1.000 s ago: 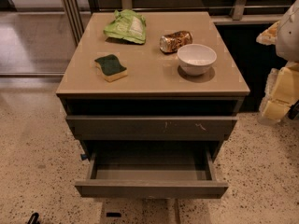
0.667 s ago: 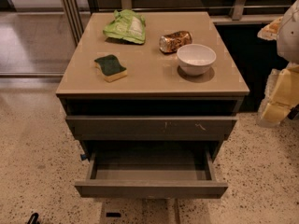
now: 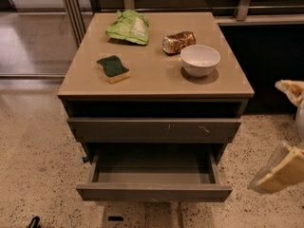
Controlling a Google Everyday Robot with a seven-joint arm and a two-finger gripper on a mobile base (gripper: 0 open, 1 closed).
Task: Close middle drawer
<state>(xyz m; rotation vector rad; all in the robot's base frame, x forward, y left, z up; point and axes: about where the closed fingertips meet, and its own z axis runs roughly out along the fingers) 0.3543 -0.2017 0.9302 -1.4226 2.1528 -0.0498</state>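
Observation:
The middle drawer (image 3: 154, 192) is pulled well out of the cabinet, with a plain grey-brown front and an empty inside. Above it sits the wider drawer front (image 3: 154, 127) with pale scratch marks, pushed in. Below it only a sliver of the narrowest drawer front (image 3: 142, 216) shows. My gripper (image 3: 287, 132) is at the right edge of the view, to the right of the cabinet and higher than its top. It is open and empty, with one pale finger (image 3: 290, 90) above and the other finger (image 3: 280, 171) below. It touches nothing.
On the cabinet top (image 3: 142, 84) lie a green sponge (image 3: 113, 68), a green chip bag (image 3: 128, 27), a tipped can (image 3: 178, 42) and a white bowl (image 3: 200, 59). Speckled floor surrounds the cabinet. A dark wall and rails stand behind it.
My gripper has moved down along the right edge, but is still above cabinet-top height. The drawers and the things on top have not moved.

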